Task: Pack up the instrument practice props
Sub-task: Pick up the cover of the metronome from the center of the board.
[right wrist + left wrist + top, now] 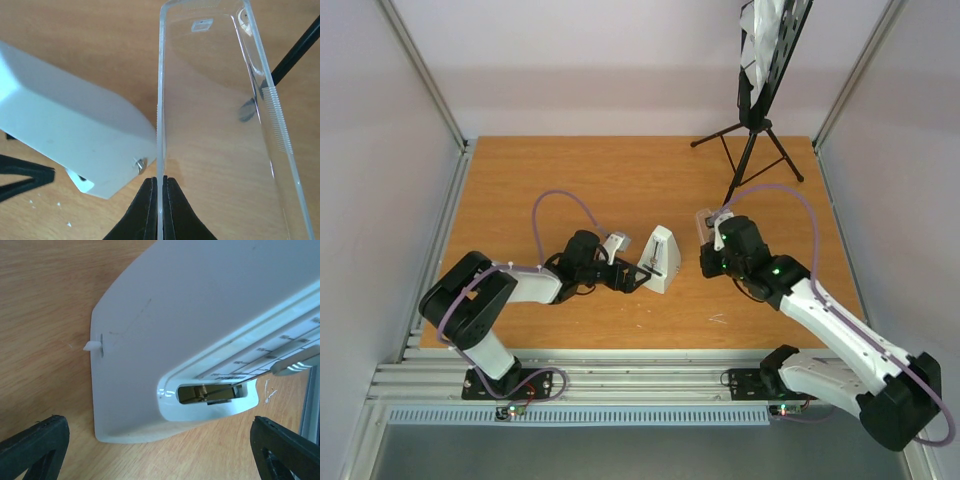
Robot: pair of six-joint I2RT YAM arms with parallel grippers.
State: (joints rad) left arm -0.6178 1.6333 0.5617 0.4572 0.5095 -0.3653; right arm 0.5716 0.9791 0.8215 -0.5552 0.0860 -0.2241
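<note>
The white pyramid-shaped metronome [662, 258] stands mid-table without its cover, its pendulum rod and scale bare [165, 330]. My left gripper [634, 276] is open at its left side, the black fingertips [35, 445] spread wider than the metronome's base and apart from it. My right gripper [160, 200] is shut on one edge of the clear cover [220, 115], held just right of the metronome [65, 130]. The black tripod music stand [757, 130] rises at the back right, with white sheet-music pages [760, 40] on its desk.
The stand's legs [782, 155] spread over the table's back right corner, and one leg [295, 50] shows beyond the cover. Metal frame posts [425, 80] rise at the table's back corners, and a rail runs along the near edge [620, 380].
</note>
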